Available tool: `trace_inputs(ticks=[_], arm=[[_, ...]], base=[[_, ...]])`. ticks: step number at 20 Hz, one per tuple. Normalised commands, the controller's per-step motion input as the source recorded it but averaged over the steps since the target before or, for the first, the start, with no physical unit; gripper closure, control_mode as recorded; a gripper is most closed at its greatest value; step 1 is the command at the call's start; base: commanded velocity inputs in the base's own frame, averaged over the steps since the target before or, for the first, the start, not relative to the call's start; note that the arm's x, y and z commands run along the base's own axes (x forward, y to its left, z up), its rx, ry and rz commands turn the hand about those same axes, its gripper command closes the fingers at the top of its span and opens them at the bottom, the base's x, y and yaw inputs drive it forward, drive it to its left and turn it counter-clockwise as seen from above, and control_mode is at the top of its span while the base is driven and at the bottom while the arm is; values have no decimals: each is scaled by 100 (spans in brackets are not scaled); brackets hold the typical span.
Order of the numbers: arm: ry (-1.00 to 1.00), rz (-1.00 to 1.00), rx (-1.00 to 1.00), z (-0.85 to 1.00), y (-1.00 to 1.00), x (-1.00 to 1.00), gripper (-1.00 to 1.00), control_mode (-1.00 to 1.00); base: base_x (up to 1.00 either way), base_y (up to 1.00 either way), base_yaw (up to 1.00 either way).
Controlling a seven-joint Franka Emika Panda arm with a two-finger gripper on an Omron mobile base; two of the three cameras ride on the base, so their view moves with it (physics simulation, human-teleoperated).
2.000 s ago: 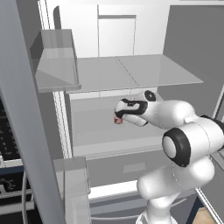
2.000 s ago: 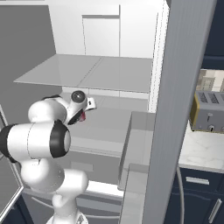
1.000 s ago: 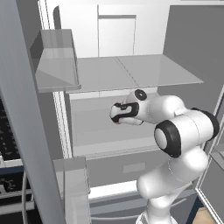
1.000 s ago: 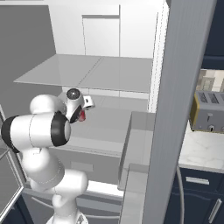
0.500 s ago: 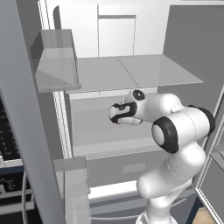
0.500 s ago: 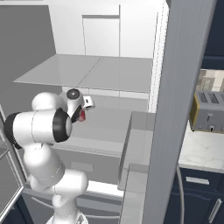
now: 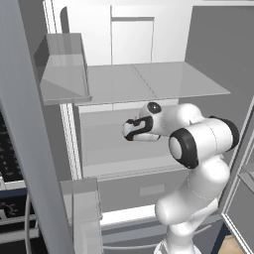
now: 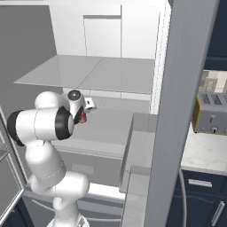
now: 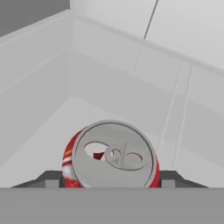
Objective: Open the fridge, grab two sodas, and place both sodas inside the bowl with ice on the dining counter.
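The fridge point(image 7: 149, 82) stands open, showing a white interior and pale grey shelves point(image 8: 88, 73). A red soda point(image 9: 109, 155) with a silver top lies right in front of the hand camera on the lower shelf. In the right base view a sliver of the soda's red side point(image 8: 83, 117) peeks out by the hand. My gripper point(image 9: 111, 178) has a dark finger tip point(image 9: 50, 178) pressed against each side of this can, so it is shut on it. The arm reaches under the upper shelf, with the gripper point(image 7: 128, 131) pointing left into the compartment. The bowl and the dining counter are out of view.
The open grey fridge door point(image 8: 177, 97) rises close on the right, with door bins point(image 8: 142, 133) at shelf height. The other door point(image 7: 22, 129) and its bins point(image 7: 64, 74) stand on the left. A toaster point(image 8: 212, 113) sits on a marble wall counter beyond.
The hand has crept a little further left into the shelf space. The finger tips have closed in from wide open onto the sides of the soda can.
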Motion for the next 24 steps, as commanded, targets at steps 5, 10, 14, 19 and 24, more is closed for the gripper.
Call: trace_inputs(ticks=[5,10,14,19,24], arm=[[2,0,-7,-10,7,0,100,-100],[0,0,-5,-7,3,0,100,-100],[0,0,0,-3,0,0,100,-100],[-5,0,0,-13,0,-33,100,-100],[-11,-1,1,13,-15,-94,100,-100]], base=[[0,0,0],[0,0,0],[0,0,0],[0,0,0],[0,0,0]])
